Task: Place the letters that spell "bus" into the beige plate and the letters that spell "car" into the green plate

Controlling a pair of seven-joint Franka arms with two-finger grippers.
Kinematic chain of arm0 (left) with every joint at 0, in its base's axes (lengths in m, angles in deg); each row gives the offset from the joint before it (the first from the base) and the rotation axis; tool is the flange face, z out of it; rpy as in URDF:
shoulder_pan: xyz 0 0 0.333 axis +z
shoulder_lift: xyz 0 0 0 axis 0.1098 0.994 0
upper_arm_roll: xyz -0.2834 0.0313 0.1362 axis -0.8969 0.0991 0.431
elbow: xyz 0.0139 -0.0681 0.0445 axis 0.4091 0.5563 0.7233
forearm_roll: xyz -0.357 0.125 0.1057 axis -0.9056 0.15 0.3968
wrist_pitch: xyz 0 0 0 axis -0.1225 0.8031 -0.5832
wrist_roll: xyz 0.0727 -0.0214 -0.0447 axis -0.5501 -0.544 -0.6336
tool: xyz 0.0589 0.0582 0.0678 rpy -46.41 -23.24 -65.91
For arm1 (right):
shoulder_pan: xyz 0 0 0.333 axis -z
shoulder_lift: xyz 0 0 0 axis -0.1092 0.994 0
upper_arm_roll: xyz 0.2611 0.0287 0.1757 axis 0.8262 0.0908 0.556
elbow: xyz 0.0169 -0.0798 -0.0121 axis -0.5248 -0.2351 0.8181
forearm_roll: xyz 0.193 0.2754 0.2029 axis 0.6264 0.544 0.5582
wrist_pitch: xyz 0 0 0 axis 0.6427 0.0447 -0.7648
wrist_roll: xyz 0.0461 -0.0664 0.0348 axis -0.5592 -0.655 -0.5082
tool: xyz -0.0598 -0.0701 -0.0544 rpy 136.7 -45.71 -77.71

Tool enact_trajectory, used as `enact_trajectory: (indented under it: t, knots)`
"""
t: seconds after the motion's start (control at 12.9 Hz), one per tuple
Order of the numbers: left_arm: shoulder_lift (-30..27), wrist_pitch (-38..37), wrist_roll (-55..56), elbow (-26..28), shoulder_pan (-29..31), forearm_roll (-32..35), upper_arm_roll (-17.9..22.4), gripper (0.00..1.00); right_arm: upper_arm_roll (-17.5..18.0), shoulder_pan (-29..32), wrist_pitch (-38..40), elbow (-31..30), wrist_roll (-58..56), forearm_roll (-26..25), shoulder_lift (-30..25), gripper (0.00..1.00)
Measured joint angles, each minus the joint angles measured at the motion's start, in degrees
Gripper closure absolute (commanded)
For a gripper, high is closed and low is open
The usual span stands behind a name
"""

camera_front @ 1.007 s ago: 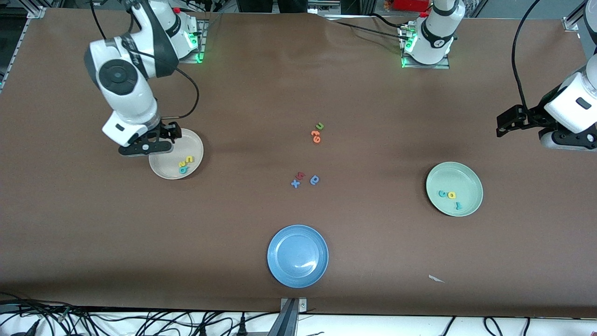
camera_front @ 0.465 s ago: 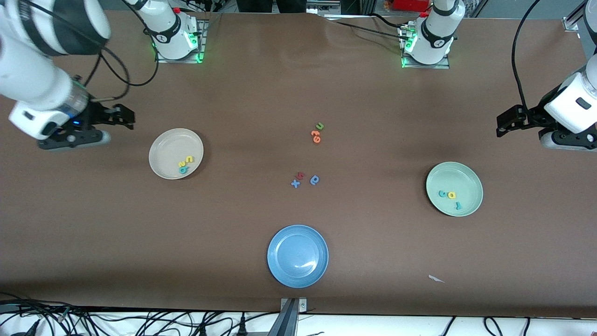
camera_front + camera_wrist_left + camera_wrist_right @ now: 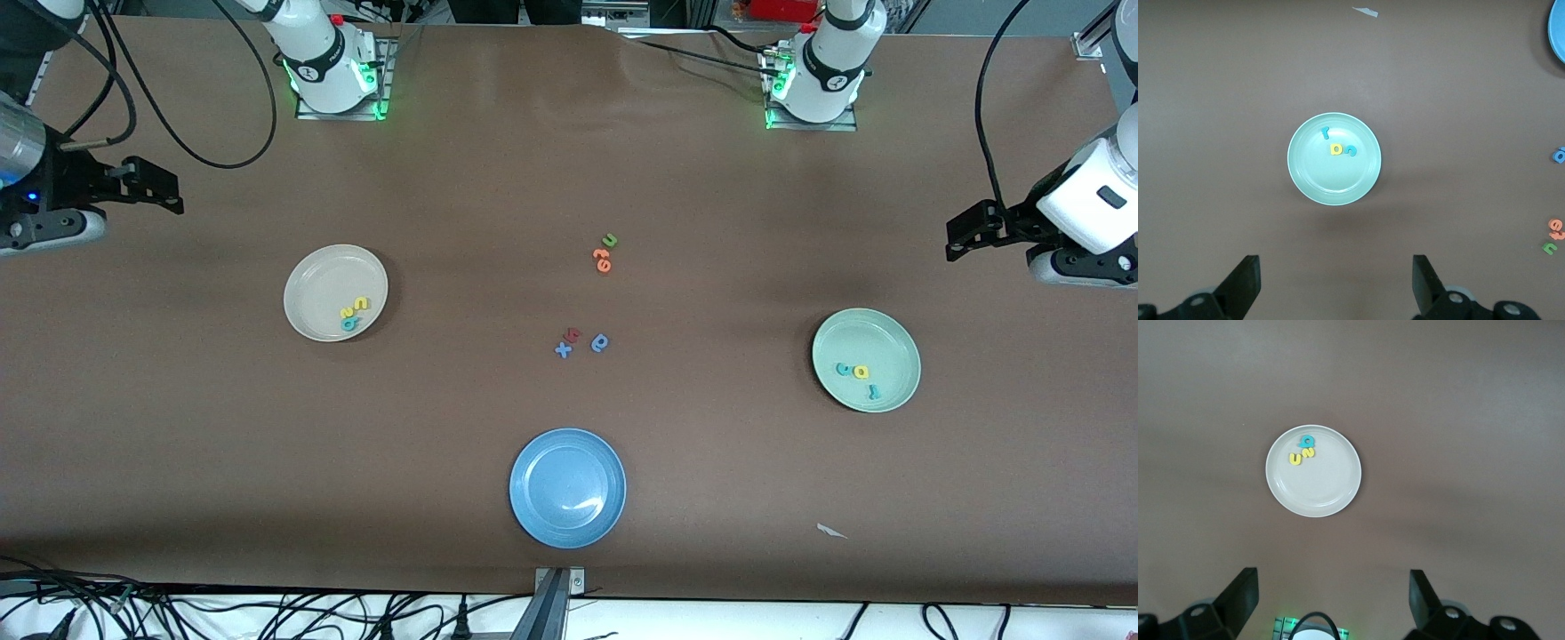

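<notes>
Both jaws wide open, empty. Foam letters (image 3: 1338, 148) lie well clear of them: light, soft; pinch across the strokes.

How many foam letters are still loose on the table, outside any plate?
6. A green letter and two orange letters lie mid-table; nearer the camera sit a red letter, blue x and blue letter. None seems hidden.

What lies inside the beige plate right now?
The beige plate holds three foam letters in a cluster: a teal b and two yellow ones, u and s. Nothing covers them; the plate is otherwise bare.
</notes>
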Motion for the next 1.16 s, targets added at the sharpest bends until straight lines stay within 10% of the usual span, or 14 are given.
enact_trajectory:
  t: [1.16]
  knots:
    - [0.0, 0.0, 0.0, 0.0, -0.01, 0.0, 0.0, 0.0, -1.56, -0.24, 1.44, 2.31, -0.06, 0.19, 2.18, 0.0]
